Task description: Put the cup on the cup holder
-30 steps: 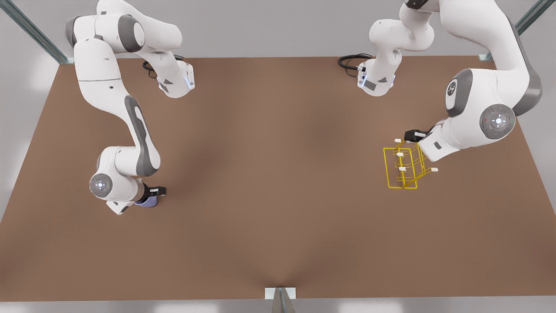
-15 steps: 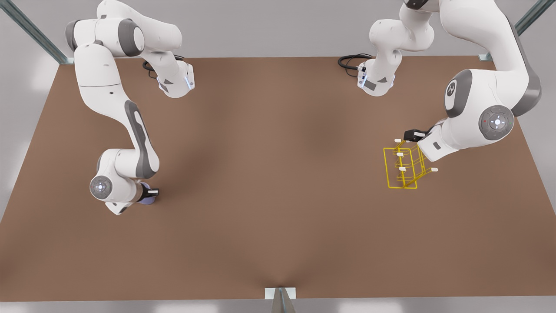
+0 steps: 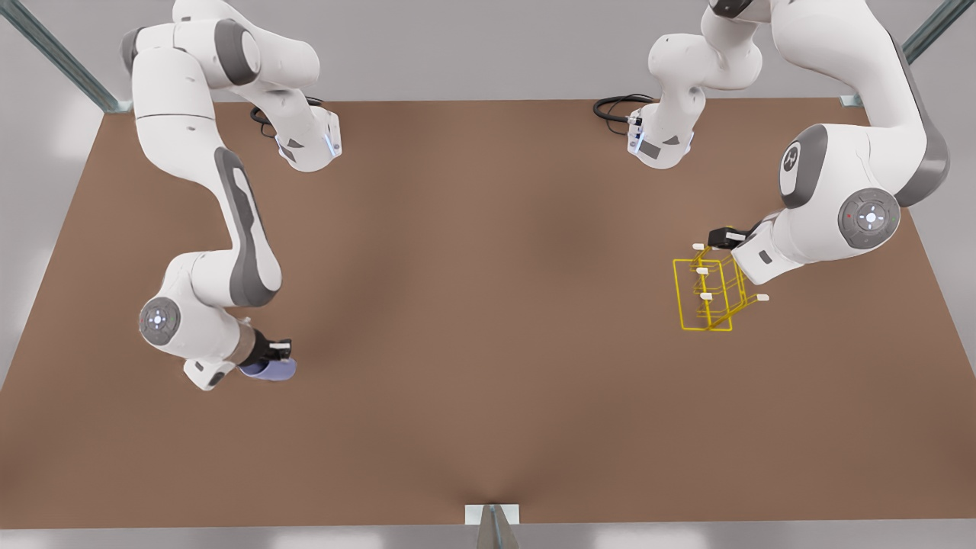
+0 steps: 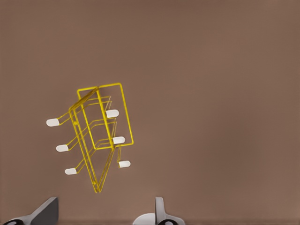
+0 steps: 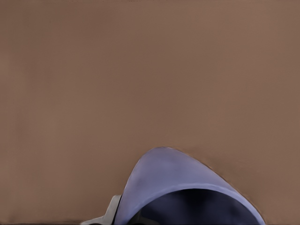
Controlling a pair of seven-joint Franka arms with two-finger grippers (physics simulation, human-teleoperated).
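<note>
The cup (image 3: 268, 369) is lavender-blue and sits in the right gripper (image 3: 276, 355), well away from the cup holder (image 3: 709, 293), far across the brown table (image 3: 488, 320) toward the front view's left. In the front view the gripper's dark fingers close on the cup near its rim, and the cup lies tilted, its body pointing away from the wrist. Whether it is touching the table cannot be told. In the right wrist view the cup (image 5: 183, 190) shows its pale outer wall and dark open mouth, with one light fingertip (image 5: 111, 211) pressed against its side.

The cup holder is a thin yellow wire rack with white-capped prongs, standing on the table at the front view's right. The left gripper (image 3: 724, 238) hovers just beside the holder's far end, above the prongs. In the left wrist view the holder (image 4: 96, 136) lies ahead of that gripper, whose two fingertips (image 4: 159, 211) stand wide apart with nothing between them; the gripper (image 4: 105, 213) does not touch the holder.
</note>
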